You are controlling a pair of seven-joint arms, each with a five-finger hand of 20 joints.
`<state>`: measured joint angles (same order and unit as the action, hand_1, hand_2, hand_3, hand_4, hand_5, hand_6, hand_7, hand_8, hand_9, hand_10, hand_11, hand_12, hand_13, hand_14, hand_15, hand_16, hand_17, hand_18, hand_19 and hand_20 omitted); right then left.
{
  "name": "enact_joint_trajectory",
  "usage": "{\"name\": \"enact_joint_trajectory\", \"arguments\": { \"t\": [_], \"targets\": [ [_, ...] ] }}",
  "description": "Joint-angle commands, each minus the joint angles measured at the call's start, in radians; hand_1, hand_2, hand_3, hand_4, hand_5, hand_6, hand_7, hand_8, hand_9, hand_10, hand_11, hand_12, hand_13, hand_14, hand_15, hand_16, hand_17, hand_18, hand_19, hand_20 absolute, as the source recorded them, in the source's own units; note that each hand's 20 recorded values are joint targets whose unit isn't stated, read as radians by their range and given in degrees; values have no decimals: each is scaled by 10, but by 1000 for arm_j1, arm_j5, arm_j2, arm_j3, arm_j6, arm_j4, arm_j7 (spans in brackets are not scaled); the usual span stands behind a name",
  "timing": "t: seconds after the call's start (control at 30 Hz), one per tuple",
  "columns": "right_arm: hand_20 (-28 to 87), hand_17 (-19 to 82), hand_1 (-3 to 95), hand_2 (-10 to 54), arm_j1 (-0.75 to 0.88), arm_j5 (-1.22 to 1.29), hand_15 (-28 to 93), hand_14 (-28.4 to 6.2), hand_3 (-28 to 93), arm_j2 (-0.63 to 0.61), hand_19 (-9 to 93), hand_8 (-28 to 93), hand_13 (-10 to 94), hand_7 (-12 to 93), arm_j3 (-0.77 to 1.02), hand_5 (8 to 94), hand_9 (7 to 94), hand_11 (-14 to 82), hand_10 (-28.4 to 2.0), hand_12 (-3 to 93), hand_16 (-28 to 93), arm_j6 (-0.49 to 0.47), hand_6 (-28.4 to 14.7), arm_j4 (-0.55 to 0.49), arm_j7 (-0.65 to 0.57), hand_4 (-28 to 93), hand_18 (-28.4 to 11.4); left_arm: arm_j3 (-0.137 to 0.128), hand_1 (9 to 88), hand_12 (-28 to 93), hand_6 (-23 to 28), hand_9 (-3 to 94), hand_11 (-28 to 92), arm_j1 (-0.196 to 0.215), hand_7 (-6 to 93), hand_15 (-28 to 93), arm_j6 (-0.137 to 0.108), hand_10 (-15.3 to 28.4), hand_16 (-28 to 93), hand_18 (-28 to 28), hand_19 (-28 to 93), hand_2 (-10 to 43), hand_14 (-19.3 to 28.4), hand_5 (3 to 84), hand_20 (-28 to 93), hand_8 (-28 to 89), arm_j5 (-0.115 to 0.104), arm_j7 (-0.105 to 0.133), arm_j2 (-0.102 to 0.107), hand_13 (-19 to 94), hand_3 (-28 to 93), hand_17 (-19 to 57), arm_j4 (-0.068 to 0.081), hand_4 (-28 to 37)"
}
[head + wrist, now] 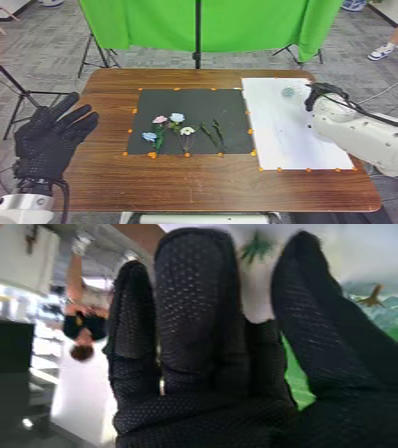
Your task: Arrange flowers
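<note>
At the far left of the brown wooden table (pixel 187 187), the robot's left hand (pixel 46 137) is open, fingers extended and holding nothing, probably kept aside to leave the work area to the other arm. To its right is a dark mat (pixel 178 104) with small orange tabs (pixel 152 155) along its edges, likely there to stop it sliding. On the mat lie a blue flower (pixel 149 136), a pink flower (pixel 160 119), a pale blue flower (pixel 177 117) and a white flower (pixel 187 130), then leafy green stems (pixel 218 134). Blooms point mostly away from the robot, apparently spread out so each can be picked up singly. Farther right is a white sheet (pixel 289 132), perhaps the place for the arrangement. Near its far end stands or lies a pale, see-through object (pixel 288 92), possibly a vase for the flowers. Just beside it is the right hand (pixel 204 424), its fingers straight and thumb spread apart, perhaps ready to grasp; whether it touches the object is unclear.
</note>
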<state>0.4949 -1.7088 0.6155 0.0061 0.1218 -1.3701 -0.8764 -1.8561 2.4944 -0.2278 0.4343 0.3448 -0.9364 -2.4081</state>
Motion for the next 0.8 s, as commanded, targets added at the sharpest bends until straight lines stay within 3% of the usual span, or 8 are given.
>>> {"name": "enact_joint_trajectory", "arguments": {
  "t": [0.03, 0.23, 0.43, 0.63, 0.8],
  "targets": [
    [19, 429, 582, -95, 13, -137, 550, -12, 587, -19, 924, 16, 857, 170, -63, 859, 932, 86, -45, 289, 198, 155, 51, -49, -18, -283, -152, 5, 198, 109, 100, 320, 270, 13, 158, 497, 20, 218, -90, 284, 605, 90, 284, 357, 56, -99, 4, -3, -9, 235, 753, -92, 4, -283],
    [38, 434, 573, -95, -4, -218, 557, -10, 630, -20, 931, 32, 871, 165, -87, 879, 937, 134, -54, 283, 206, 253, 39, -87, -69, -283, -151, 2, 199, 109, 101, 320, 270, 17, 158, 497, 14, 218, -90, 284, 605, 89, 284, 359, 58, -99, 0, -3, -13, 235, 753, -93, 3, -283],
    [65, 439, 562, -95, -54, -291, 557, -11, 667, 26, 932, 41, 882, 160, -90, 889, 937, 156, -56, 276, 207, 343, 30, -193, -44, -283, -158, -17, 200, 109, 102, 320, 270, 33, 158, 496, 10, 217, -90, 284, 605, 90, 284, 359, 59, -99, 6, -4, -18, 235, 752, -92, -10, -283],
    [82, 436, 548, -95, -100, -268, 561, -12, 681, 175, 932, 48, 881, 155, -115, 889, 937, 163, -59, 274, 211, 399, 28, -265, 42, -283, -161, -18, 201, 109, 101, 320, 270, 18, 158, 497, 18, 217, -89, 284, 604, 89, 284, 359, 60, -98, 10, -14, -13, 235, 754, -92, -6, -283],
    [94, 431, 544, -95, -72, -252, 566, -13, 684, 356, 932, 49, 877, 155, -116, 884, 937, 162, -59, 275, 213, 390, 31, -246, 42, -283, -162, -18, 203, 109, 102, 320, 270, 9, 157, 497, 22, 217, -90, 284, 605, 89, 284, 359, 61, -98, 12, -23, -11, 236, 753, -91, -4, -283]
  ]
}}
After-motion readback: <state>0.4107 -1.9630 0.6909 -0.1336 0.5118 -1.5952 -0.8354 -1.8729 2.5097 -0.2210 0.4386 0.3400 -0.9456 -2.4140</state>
